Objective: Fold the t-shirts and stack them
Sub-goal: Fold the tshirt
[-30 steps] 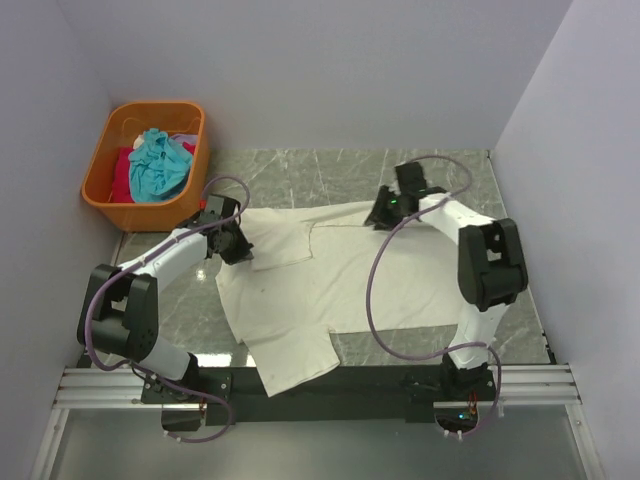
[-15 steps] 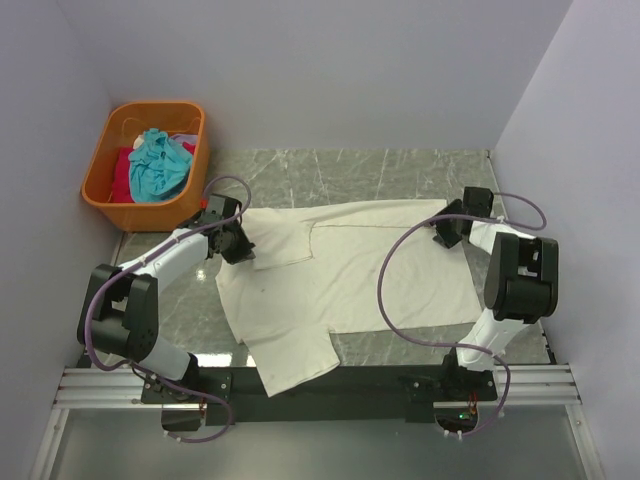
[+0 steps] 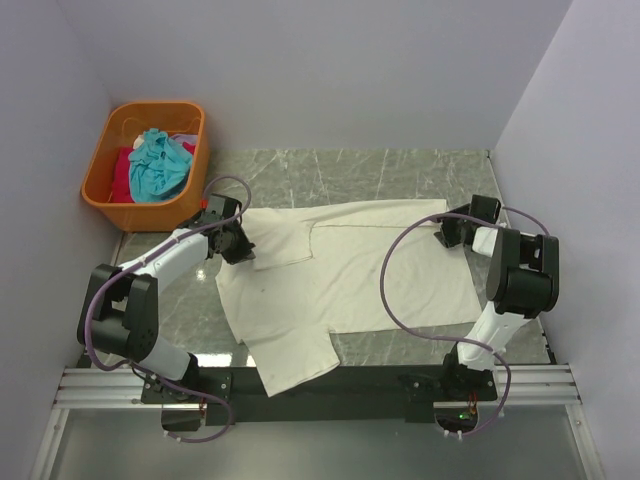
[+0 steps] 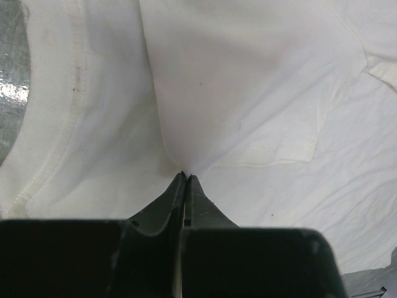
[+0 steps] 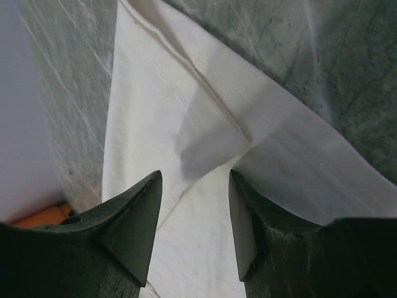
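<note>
cream t-shirt [image 3: 350,285]: 1 | teal t-shirt [image 3: 158,168]: 1 | red t-shirt [image 3: 121,176]: 1 | orange basket [image 3: 141,214]: 1 | claws: 2, left claw [image 4: 185,176] and right claw [image 5: 194,178] | desk [image 3: 400,166]: 1

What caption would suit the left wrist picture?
Left gripper shut, pinching a fold of the large cream cotton t-shirt on the grey marble table.

1 t-shirt [image 3: 340,280] spread across the middle of the table [image 3: 400,165]. Basket [image 3: 100,192] far left, behind it, holding apparently 2 bunched t-shirts [image 3: 155,165]. Left hand [image 3: 243,250] on its far-left edge; right hand [image 3: 445,232] at its far-right corner.
</note>
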Tool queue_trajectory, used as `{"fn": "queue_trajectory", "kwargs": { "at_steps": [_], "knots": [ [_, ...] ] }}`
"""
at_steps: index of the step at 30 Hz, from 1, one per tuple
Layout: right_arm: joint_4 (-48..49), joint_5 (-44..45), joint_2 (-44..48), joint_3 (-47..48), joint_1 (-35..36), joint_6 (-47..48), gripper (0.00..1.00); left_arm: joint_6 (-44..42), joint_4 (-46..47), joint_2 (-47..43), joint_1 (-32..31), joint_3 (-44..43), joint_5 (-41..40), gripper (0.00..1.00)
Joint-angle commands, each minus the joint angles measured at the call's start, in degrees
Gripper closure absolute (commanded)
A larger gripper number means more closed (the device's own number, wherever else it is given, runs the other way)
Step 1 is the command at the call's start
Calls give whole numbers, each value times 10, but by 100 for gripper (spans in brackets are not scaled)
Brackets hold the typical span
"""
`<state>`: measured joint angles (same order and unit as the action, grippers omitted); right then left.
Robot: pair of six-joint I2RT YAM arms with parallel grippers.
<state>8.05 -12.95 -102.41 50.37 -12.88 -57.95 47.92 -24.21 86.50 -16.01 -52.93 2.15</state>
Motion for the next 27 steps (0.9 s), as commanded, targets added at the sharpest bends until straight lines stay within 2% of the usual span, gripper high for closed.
{"fn": "queue_trajectory", "kwargs": {
  "at_steps": [1,5,10,14,15,17,18,27],
  "knots": [
    [38,-1,-17,12,-12,-26,46,8,13,-12,-3,4,5,97],
    [42,3,-19,17,-19,-26,48,8,11,-16,-3,3,2,96],
    [32,6,-29,28,-28,-15,59,9,9,-18,-3,1,4,97],
    [24,10,-29,33,-35,1,79,9,0,-24,-3,-5,0,98],
    [20,14,-25,35,-34,13,87,9,-11,-25,-3,-9,-3,98],
    [5,19,-22,46,-35,27,93,11,-18,-29,-3,-15,-8,99],
    [-1,22,-17,49,-34,39,99,13,-23,-33,-3,-16,-7,99],
    [-76,54,5,95,-35,134,100,30,-35,-46,-3,-27,14,99]
  ]
}}
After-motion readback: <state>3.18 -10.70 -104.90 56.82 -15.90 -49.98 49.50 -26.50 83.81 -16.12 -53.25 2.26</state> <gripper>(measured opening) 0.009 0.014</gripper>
